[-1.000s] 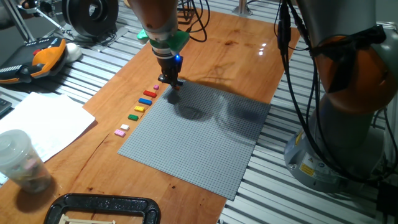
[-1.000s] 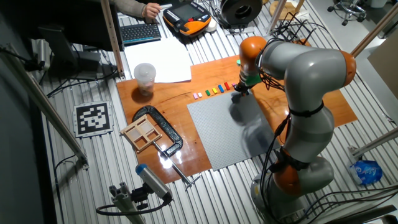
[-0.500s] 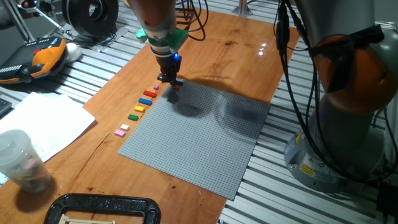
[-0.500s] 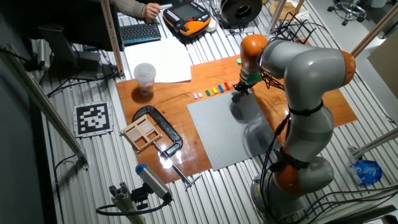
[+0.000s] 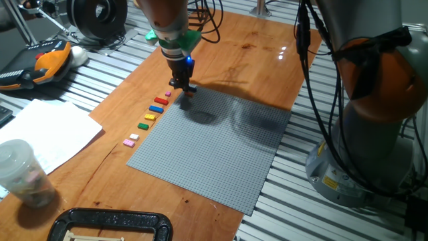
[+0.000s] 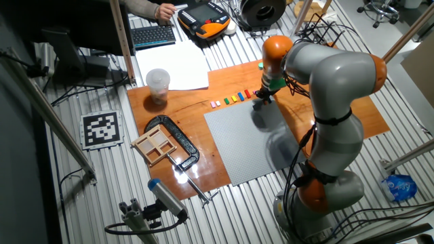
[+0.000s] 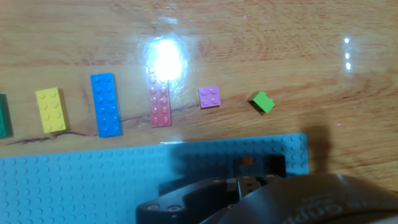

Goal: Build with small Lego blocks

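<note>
Looking along the fingers, we see the small Lego blocks lined on wood beside the baseplate, while the gripper hovers there, its jaw state unclear to us.

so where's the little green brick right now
In the hand view the green brick lies tilted on the wooden table, right of the purple brick, just off the baseplate corner.
</note>
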`<state>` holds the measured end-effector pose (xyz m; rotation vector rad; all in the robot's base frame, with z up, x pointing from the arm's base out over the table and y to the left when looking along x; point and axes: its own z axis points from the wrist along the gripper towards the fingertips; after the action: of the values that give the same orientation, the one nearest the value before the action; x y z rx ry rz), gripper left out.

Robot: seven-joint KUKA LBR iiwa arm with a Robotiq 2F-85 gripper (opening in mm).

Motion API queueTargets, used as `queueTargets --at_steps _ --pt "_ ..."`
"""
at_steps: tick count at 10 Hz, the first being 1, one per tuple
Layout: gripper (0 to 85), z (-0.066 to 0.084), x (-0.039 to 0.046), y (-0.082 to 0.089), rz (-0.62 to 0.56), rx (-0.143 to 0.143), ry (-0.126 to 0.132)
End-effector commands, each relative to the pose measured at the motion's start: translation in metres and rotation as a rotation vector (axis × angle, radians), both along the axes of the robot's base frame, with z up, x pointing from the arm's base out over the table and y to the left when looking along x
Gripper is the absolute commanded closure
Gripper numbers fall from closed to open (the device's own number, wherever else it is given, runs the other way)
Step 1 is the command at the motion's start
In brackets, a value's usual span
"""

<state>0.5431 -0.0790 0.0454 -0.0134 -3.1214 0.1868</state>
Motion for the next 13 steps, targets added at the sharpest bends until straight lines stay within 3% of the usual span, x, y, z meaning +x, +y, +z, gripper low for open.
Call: queueTargets --at_steps 1,13 --pt "85.0 -0.001 0.0003 0.000 0.002 0.000 0.000" --pt "85.0 -0.015 -0.0011 -0.008 0.022 -0.006 -0.026"
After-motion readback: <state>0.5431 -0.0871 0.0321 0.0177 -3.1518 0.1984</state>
